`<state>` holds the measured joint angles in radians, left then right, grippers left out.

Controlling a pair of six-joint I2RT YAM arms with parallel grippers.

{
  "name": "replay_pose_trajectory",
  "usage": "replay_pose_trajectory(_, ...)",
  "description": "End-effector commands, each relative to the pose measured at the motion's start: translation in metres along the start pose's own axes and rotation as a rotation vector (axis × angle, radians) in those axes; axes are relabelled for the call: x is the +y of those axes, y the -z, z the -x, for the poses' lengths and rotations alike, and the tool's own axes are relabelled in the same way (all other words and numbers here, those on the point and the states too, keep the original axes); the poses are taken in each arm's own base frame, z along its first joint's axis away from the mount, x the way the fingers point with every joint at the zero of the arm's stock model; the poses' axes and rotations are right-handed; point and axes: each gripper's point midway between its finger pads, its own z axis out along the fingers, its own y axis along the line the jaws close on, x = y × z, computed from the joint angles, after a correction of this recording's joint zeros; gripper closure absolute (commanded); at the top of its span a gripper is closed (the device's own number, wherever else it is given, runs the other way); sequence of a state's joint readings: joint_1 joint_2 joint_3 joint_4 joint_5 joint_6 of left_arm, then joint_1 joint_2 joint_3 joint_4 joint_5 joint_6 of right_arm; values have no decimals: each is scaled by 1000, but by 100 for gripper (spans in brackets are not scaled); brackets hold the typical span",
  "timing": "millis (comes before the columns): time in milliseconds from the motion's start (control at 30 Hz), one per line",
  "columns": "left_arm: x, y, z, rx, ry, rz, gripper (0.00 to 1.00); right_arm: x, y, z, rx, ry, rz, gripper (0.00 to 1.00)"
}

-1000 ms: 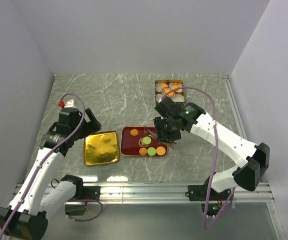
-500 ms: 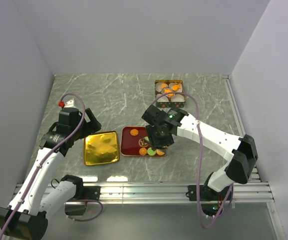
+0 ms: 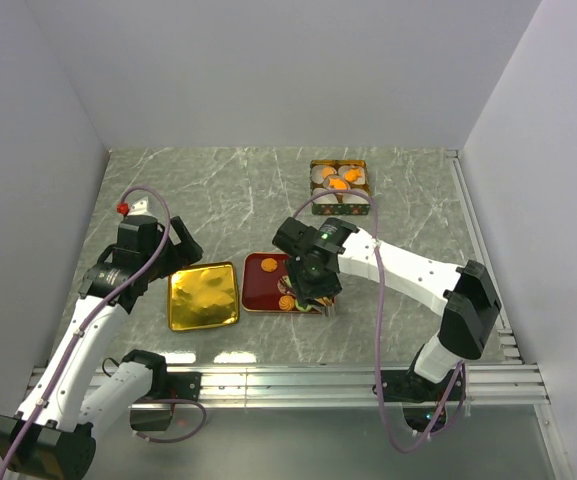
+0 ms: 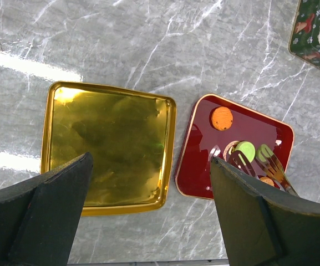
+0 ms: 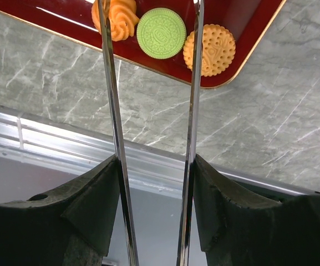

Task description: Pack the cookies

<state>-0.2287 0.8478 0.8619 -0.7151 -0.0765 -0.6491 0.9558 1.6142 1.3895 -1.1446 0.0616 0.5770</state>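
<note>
Top external view: R gripper (image 3: pixel 313 288) has been lowered over the red tray (image 3: pixel 256 268) within the last sec, so a pick is being set up.

In the right wrist view its two long metal blades (image 5: pixel 192 111) are seen spread apart w/ nothing clamped, straddling the green sandwich cookie (image 5: pixel 161 33). One blade crosses an orange swirl cookie (image 5: pixel 118 19), the other the edge of a tan round biscuit (image 5: pixel 209 50), so a neighbour could be nudged on closing. Orange cookies (image 3: pixel 340 184) are already seated among paper cups (image 3: pixel 355 197) in the green tin (image 3: pixel 339 163), well apart at the far side — packing is judged partly done. L gripper (image 4: pixel 150 160) is unmoved — fingers parted, empty, above the gold tray (image 4: pixel 110 133).
</note>
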Motion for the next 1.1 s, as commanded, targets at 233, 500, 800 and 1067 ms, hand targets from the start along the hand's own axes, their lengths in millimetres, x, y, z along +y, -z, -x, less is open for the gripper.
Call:
replay_pose_trajectory(233,-3,4,10,-49,7,-13,8,7,8,15,-36,34,4,44)
replay_pose_trajectory(500,-3,5,10,-53,8,-11,8,6,7,15,-29,48,-2,58)
replay_pose_trajectory(800,-2,3,10,-49,9,-6,8,14,22,35,-74,60,7,62)
replay_pose_trajectory(1067,-1,3,10,-49,10,-3,7,31,61,79,-167,72,47,62)
